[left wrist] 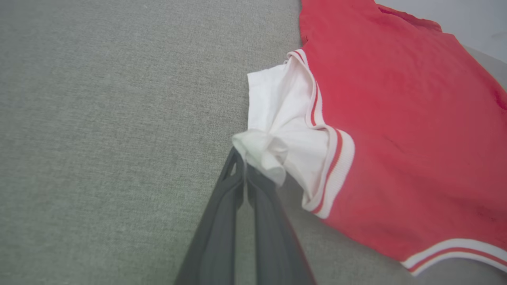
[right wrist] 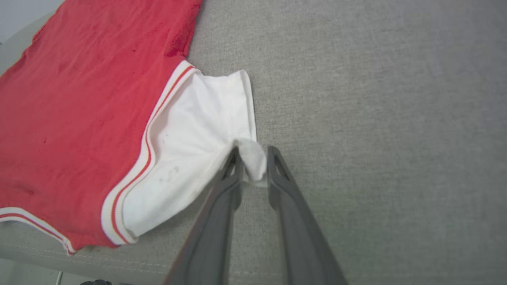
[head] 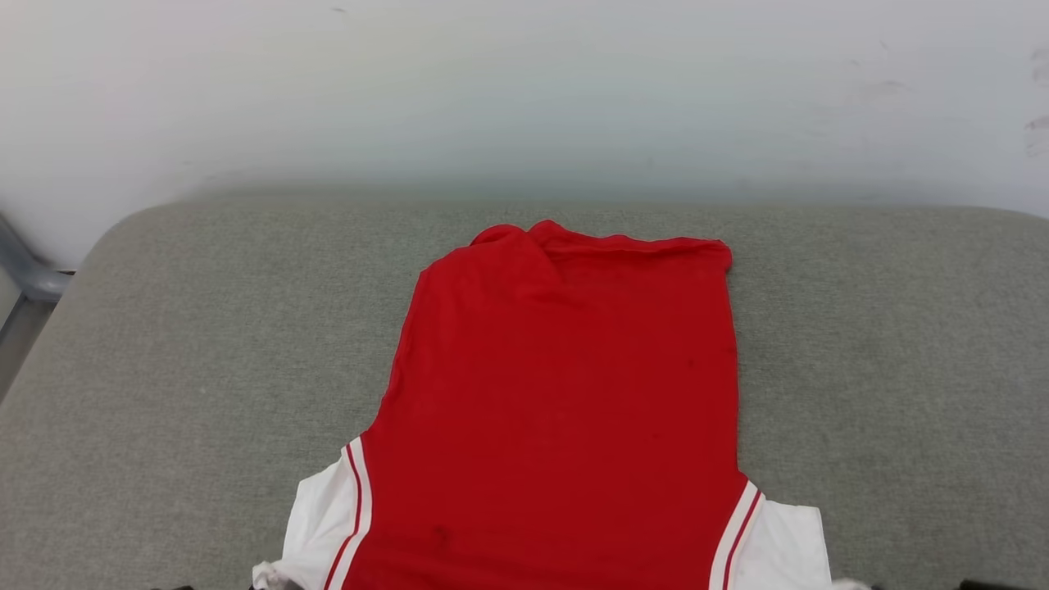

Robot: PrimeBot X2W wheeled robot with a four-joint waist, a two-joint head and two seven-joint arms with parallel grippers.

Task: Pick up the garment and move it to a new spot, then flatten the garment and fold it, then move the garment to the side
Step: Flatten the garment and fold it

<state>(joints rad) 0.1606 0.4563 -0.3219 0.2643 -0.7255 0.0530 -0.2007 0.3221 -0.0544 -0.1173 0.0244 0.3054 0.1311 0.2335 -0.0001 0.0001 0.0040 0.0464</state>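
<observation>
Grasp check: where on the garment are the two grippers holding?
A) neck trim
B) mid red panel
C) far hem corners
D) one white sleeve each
D: the left gripper pinches a bunched white sleeve, and the right gripper has the other white sleeve by its tip between its fingers, while the garment lies on the grey cushion.

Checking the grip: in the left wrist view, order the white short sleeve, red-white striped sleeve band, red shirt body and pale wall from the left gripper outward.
1. White sleeve, pinched in the left gripper.
2. Striped band, just right.
3. Red body, further right.
4. Pale wall, top right corner.
</observation>
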